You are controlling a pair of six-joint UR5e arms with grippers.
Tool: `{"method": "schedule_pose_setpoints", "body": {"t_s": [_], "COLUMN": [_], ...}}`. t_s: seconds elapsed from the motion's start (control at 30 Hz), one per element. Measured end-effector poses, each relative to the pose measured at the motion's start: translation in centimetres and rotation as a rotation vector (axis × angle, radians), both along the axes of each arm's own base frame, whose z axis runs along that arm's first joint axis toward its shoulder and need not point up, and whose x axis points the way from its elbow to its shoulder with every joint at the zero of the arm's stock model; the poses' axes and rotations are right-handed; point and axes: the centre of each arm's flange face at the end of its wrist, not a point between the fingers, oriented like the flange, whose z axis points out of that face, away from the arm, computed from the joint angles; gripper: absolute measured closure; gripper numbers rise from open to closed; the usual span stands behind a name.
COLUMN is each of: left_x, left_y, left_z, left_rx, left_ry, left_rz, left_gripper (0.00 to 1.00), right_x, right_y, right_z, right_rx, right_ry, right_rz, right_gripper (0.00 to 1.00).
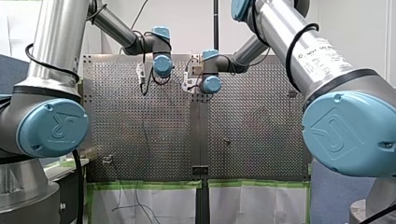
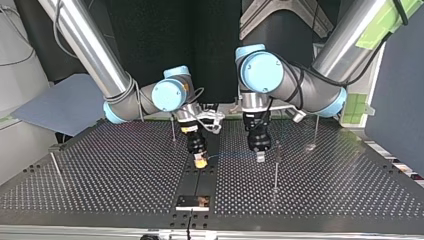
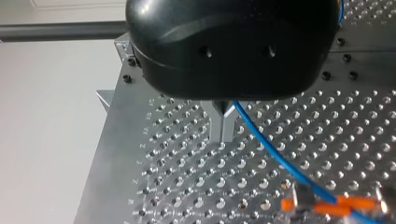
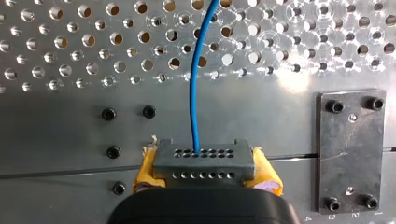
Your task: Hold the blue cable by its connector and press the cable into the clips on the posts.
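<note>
My right tool (image 2: 200, 161) tight around grey connector (image 4: 205, 161); left tool (image 3: 222, 126) apparently tight around blue cable (image 3: 271, 149).

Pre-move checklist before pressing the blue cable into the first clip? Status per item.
1. Connector grip: ok. The grey connector sits clamped between the yellow pads of my right gripper.
2. Cable grip: ok. The metal fingers of my left gripper are shut on the blue cable.
3. Span between grippers: ok. No loops in the top view.
4. Cable seated in a clip: not ok. The nearest post stands beside my left gripper, and no cable shows in its clip.
5. Cable lined up over that clip: cannot tell.
</note>
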Motion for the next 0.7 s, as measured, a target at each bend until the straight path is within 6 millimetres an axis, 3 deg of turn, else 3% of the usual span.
{"method": "schedule_pose_setpoints", "body": {"t_s": [0.3, 0.7], "left_x": [-0.5, -1.1], "left_y": [-1.2, -4.9], "left_z": [-0.8, -6.1], "left_rx": [-0.009, 0.040], "left_ry": [0.017, 0.107], "left_rz": [-0.022, -0.076], "left_gripper": [0.99, 0.99], "right_x": [-1.7, -5.3], "right_y": [-0.6, -1.1], "right_z": [-1.5, -6.2], "right_rx": [0.071, 0.142], "right_ry": [0.036, 0.114], "right_rz": [-0.023, -0.099], "right_gripper": [1.00, 1.00]}}
